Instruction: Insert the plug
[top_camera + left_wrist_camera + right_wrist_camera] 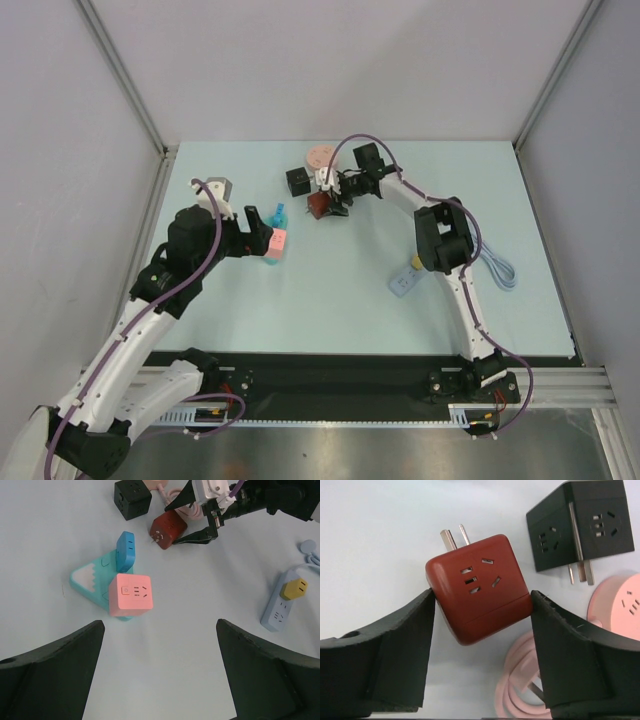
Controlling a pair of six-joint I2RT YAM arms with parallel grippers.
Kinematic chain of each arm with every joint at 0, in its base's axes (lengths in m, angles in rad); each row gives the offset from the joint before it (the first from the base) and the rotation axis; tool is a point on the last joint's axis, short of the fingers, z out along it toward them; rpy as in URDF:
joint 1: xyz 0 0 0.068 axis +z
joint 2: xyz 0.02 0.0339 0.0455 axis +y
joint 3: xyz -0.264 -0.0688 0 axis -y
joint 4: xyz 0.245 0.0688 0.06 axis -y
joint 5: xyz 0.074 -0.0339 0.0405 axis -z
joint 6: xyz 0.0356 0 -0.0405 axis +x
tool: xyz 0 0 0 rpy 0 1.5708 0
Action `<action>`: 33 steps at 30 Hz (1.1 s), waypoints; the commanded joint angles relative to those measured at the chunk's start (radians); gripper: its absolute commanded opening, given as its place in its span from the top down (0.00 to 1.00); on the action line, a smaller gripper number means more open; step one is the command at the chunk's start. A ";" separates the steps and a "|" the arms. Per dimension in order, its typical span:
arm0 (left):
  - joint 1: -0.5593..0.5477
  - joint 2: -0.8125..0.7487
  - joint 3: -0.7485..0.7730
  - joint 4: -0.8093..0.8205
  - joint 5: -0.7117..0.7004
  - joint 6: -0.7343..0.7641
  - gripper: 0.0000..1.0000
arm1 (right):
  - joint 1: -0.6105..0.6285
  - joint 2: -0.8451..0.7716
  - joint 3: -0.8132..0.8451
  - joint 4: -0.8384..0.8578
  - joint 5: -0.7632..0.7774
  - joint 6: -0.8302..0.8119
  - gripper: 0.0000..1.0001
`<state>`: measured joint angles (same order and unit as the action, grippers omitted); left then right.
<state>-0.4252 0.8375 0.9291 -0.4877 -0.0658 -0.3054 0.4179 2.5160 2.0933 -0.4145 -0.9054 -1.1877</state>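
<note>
The red cube plug lies on the table with its two prongs pointing away from the wrist camera. My right gripper straddles it, and both fingertips touch its side corners. In the top view the red plug is at the back centre, with the right gripper on it. The left wrist view shows the same red plug between the right arm's fingers. My left gripper hangs open and empty above the table, just short of a pink cube socket on a teal block.
A blue plug stands on the teal block. A black cube adapter and a pink round socket with its coiled cord lie beside the red plug. A pale power strip carrying a yellow plug lies to the right.
</note>
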 commanded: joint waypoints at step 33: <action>0.042 0.103 -0.039 0.041 0.417 -0.184 0.00 | 0.289 -0.925 -1.301 0.908 0.499 0.332 1.00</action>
<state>-0.3912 0.9112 0.8986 -0.4652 0.2440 -0.4236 0.6491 1.6821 0.8818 0.3283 -0.5049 -0.8097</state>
